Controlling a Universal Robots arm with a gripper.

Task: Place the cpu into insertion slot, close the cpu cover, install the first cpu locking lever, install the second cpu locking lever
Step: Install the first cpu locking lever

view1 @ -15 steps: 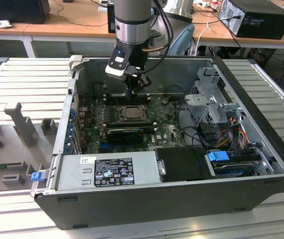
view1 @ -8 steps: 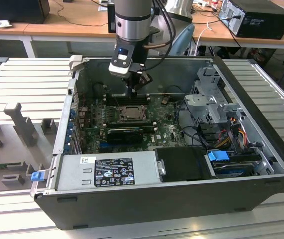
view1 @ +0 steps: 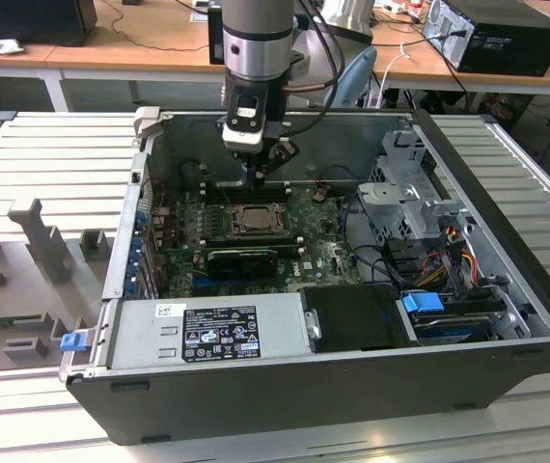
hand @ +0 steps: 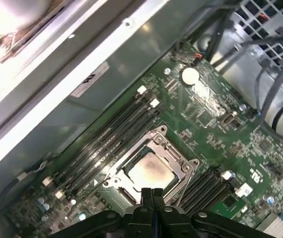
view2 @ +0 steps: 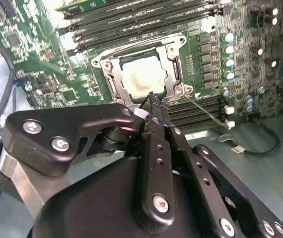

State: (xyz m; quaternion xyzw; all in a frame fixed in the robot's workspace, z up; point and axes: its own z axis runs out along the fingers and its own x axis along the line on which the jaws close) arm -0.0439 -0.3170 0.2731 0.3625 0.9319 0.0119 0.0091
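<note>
- The small flat square cpu with a pale silver-grey metal face (view2: pixel 140 77) lies flat inside the square black-framed insertion slot (view1: pixel 237 220), in the middle of the green circuit board (hand: pixel 206 114).
- The thin silver-grey metal cpu cover (hand: pixel 174 154), a square frame with a cut-out middle, lies folded down around the chip, so the chip's face shows through the opening.
- From one corner of the cover, a thin steel locking lever (view2: pixel 205 110) runs slantwise over the long black memory slots (view2: pixel 201 106); whether it is already hooked, I cannot tell.
- The black gripper (view2: pixel 154 99) stands right at the edge of the socket frame, with its fingers pressed together into one narrow tip; I see nothing pinched between them.
- In my judgement, the step in hand is a locking lever. To do it well, the closed tip should push on the rod itself, not on the cover or the chip, and the push should go down and sideways under the catch, slowly, so the rod does not spring off.
- Around all this is the open dark computer case (view1: pixel 352 386), lying on its side on a grey ribbed table (view1: pixel 53 145).
</note>
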